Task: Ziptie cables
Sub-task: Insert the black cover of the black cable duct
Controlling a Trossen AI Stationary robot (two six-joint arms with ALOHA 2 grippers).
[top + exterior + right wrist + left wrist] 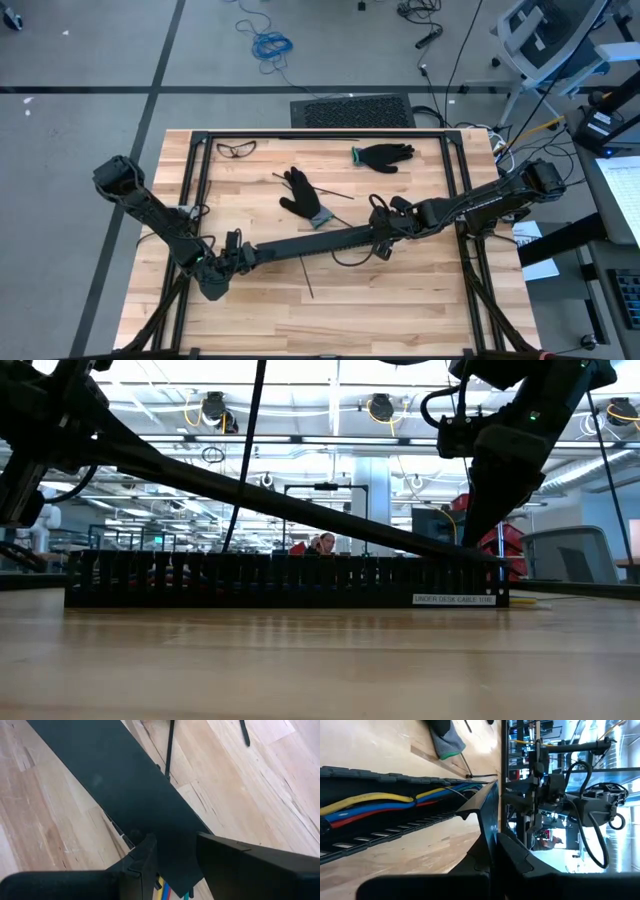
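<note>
A long black slotted duct (310,243) (290,580) lies across the table's middle. The cables (370,802), yellow, blue and red, run inside it; their ends also show in the right wrist view (165,892). A flat black cover strip (250,490) slants over the duct, high at the left and low at the right. My left gripper (238,258) is shut on the cover's left end. My right gripper (383,225) is part open on the cover at the duct's right end. My left gripper pinches the cover's thin left end (491,827) between its two fingers, coming nearly level from the table's left. That end is lifted clear above the duct, with the cover turned edge-on between the fingers. My right gripper presses on the cover's right end (172,857) with its two part-open fingertips. It comes slanting down from the table's right. This end sits low, at the duct's right end with the cables just under it.
Two black gloves (305,195) (385,155) and safety glasses (236,148) lie on the far half of the table. Thin black sticks (322,190) (308,280) lie loose beside the duct. A black frame rail (320,135) runs along the table's far edge.
</note>
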